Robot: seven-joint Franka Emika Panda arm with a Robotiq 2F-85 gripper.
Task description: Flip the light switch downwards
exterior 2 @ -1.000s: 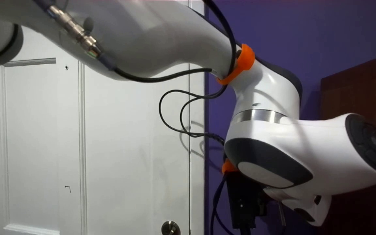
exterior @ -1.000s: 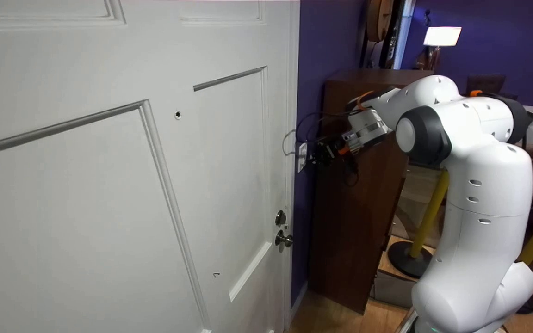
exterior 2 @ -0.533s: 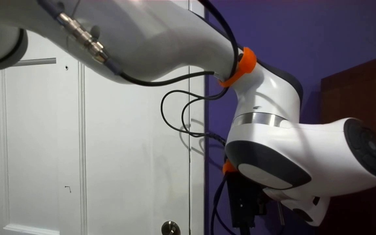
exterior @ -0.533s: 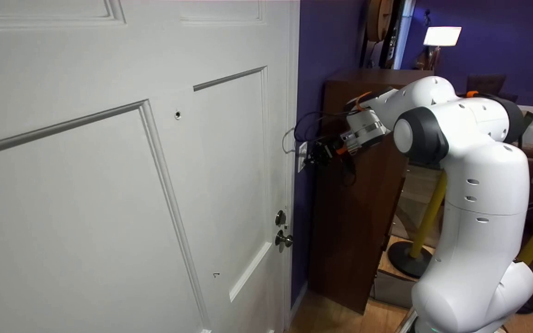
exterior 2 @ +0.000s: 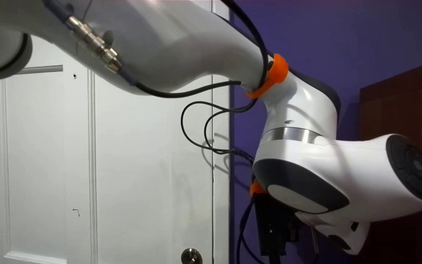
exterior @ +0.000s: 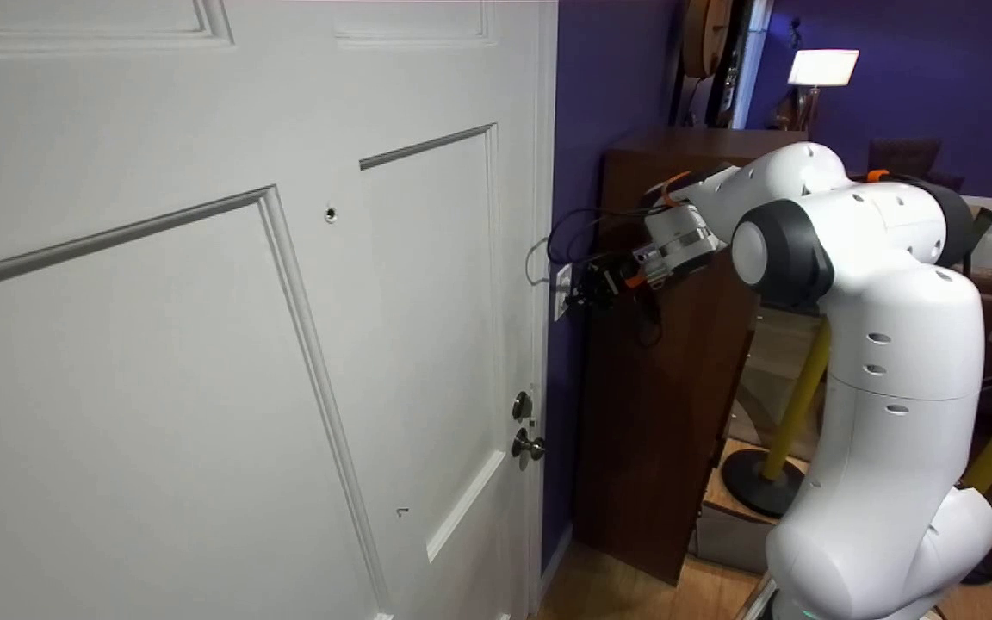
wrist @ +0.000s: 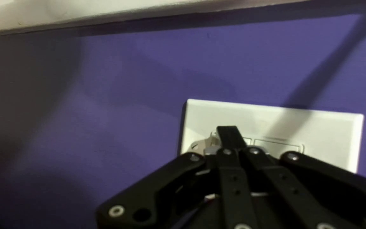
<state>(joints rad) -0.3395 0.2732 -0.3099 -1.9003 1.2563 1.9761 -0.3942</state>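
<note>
Pincer (wrist: 235,141) is pressed together, tips overlapping the white light switch (wrist: 272,125) on the purple wall (wrist: 259,63) in wrist view; contact unclear.

Since a second ago | arm (exterior 2: 181,44): slightly lower | hand (wrist: 233,137): shifted slightly toward light switch (wrist: 272,124)

Dim light, bright lamp (exterior: 823,67), soft shadows (wrist: 327,68) across the purple wall (wrist: 132,127).

Arm (exterior: 905,336) bent, wrist (exterior: 681,237) angled dwn, jaws tog.
</note>
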